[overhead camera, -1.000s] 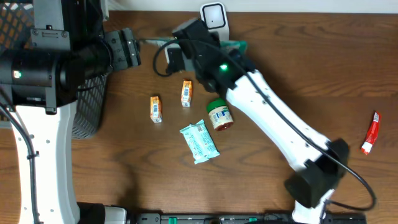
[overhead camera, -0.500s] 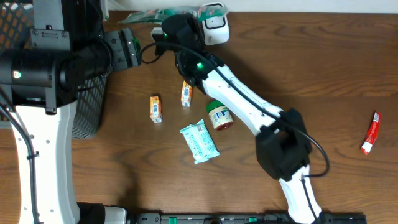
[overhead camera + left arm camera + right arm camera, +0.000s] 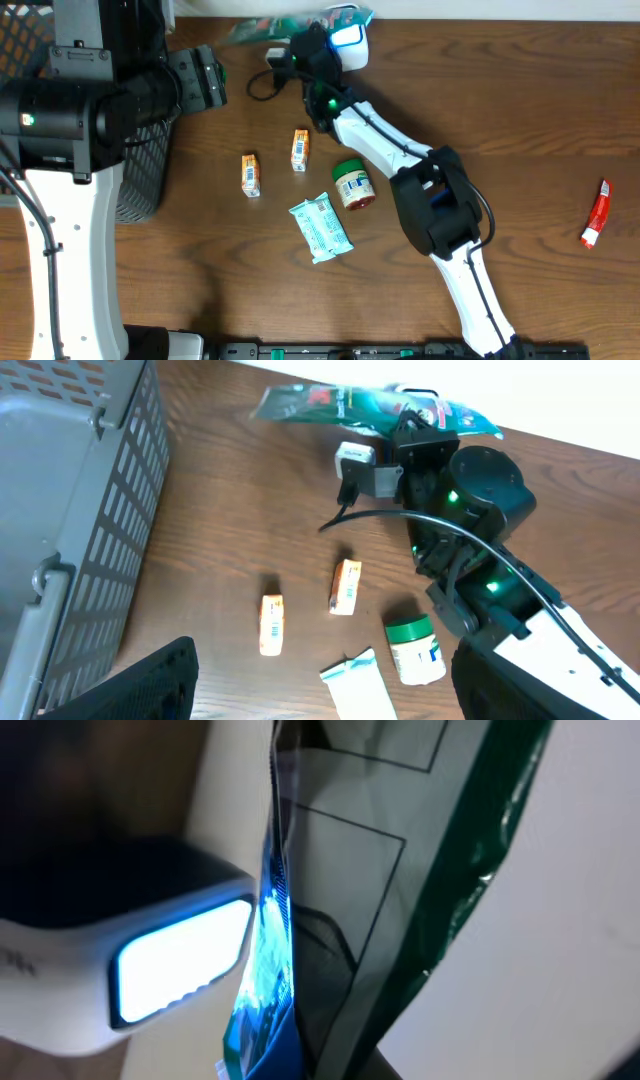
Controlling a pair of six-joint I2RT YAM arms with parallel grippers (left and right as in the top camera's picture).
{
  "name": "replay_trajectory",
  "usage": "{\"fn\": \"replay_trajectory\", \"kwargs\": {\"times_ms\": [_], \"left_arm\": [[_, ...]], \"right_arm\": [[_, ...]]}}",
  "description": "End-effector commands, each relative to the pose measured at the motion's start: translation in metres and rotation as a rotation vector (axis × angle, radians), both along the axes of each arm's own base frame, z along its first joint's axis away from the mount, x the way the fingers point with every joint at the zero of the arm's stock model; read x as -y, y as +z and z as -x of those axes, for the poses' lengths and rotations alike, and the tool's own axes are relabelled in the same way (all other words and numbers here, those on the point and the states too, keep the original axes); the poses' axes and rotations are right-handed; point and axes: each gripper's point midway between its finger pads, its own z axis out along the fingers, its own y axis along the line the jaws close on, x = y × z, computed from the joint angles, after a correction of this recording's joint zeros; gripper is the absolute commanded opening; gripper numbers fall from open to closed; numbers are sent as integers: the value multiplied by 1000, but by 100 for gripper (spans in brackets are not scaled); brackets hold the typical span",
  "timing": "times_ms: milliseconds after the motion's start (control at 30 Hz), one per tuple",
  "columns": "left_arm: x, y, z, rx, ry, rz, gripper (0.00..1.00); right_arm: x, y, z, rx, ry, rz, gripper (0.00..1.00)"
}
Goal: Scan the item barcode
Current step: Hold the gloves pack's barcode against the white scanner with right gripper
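Note:
My right gripper is shut on a green foil bag, which it holds flat at the table's back edge, over the white scanner. In the right wrist view the bag hangs just in front of the scanner's lit window, and blue light falls on the bag's edge. The left wrist view shows the same bag stretched out above the right gripper's black head. My left gripper stands open with nothing in it, to the left of the bag and next to the basket.
A grey mesh basket stands at the left edge. Mid-table lie two small orange boxes, a green-lidded jar and a teal-and-white packet. A red tube lies far right.
The right arm has swung the green bag from in front of the scanner back to over it. The scanner window now glows blue. The left arm has not moved.

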Motion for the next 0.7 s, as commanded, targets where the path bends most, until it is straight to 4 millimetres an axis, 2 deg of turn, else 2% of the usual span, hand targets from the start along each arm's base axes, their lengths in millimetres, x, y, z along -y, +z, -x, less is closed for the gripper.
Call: {"fn": "replay_trajectory", "kwargs": {"times_ms": [0,167,367,533,667], "left_arm": [[-3,1,-1,1,13,-5,82],[-3,1,-1,1,13,-5,82],[-3,1,-1,1,13,-5,82],[-3,1,-1,1,13,-5,82],[-3,1,-1,1,13,-5,82]], "right_arm": [[0,-13,-8,-16,30,-43,1],[-3,-37,-2,-107,26,-134,1],[-4,-55,6,-195,-9,-230,1],[-1,-66,11,-245,-34,-265,1],[-1,-66,10,-245,-35,-267,1]]}}
